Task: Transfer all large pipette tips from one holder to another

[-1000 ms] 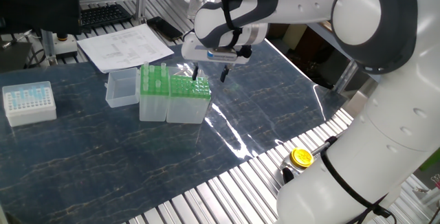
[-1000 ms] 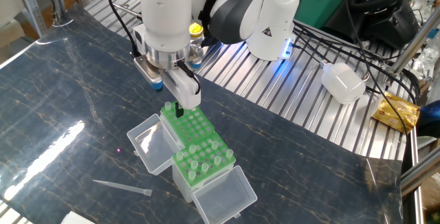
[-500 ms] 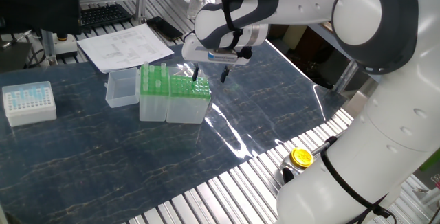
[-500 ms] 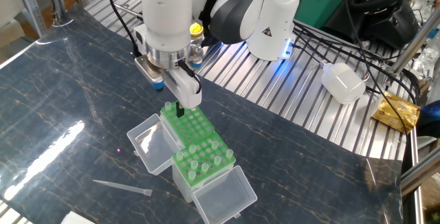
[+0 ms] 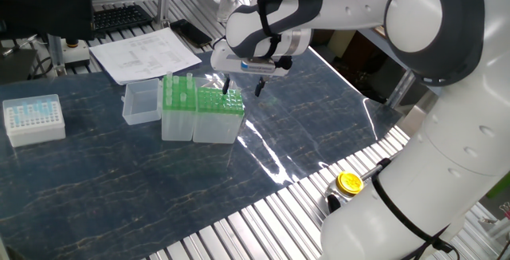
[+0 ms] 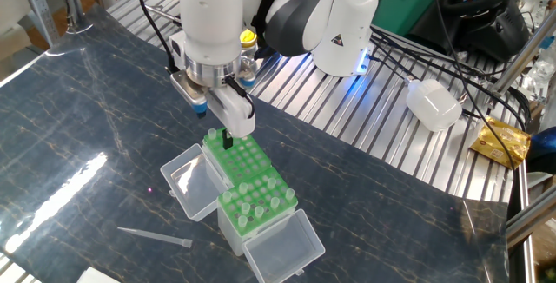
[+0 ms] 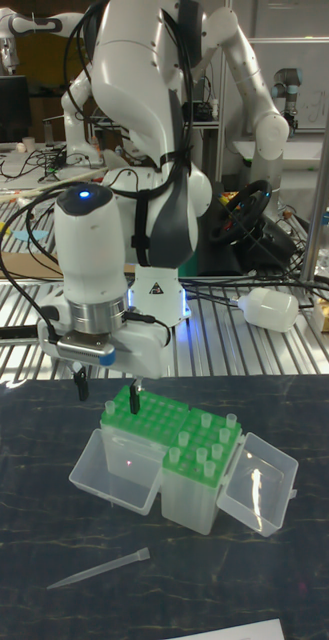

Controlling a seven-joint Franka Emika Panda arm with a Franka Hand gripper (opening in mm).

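The large pipette tips (image 6: pixel 258 198) stood in the narrower box (image 6: pixel 257 216), touching the wider grid box (image 6: pixel 236 156); 1 more tip (image 7: pixel 97 569) lay loose on the table (image 6: pixel 78 135) nearby. They looked light, thin and slippery, best pinched at the wide collar. The gripper (image 7: pixel 105 392) hung over the grid box, fingers wide apart and empty. Nothing differed from 1 second ago.

Your gripper (image 6: pixel 228 135) hangs over the wider holder (image 6: pixel 236 159), one finger just above its grid. The other holder (image 6: pixel 258 207) stands touching it, large pipette tips (image 6: pixel 261 195) standing in its top. One loose tip (image 6: pixel 156 236) lies on the table (image 6: pixel 78 135), apart from both.
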